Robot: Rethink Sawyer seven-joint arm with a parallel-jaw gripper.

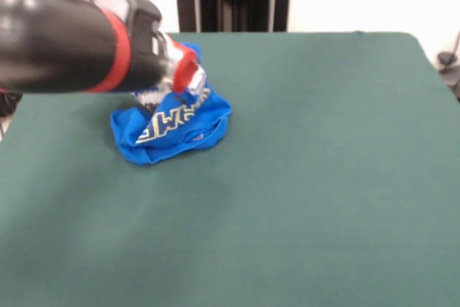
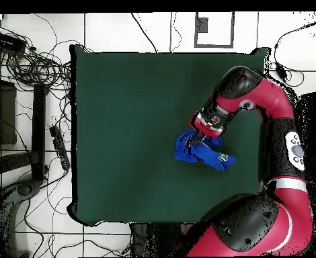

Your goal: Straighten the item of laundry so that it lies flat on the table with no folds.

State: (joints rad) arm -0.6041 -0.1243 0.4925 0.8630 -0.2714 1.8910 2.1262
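At the upper left of the front view, the gripper (image 1: pixel 188 77) is at the top of the blue T-shirt (image 1: pixel 172 129), well above the table; its tips are buried behind cloth and the wrist, so whether they pinch the fabric cannot be told. The arm (image 1: pixel 65 41) covers the shirt's upper part. The shirt sits bunched and folded, lettering creased and partly readable, on the green table (image 1: pixel 323 177), in the left half of that view.

Gripper (image 1: pixel 188 80) tips lost in the bunched-up blue shirt (image 1: pixel 172 129), its white letters partly folded away.
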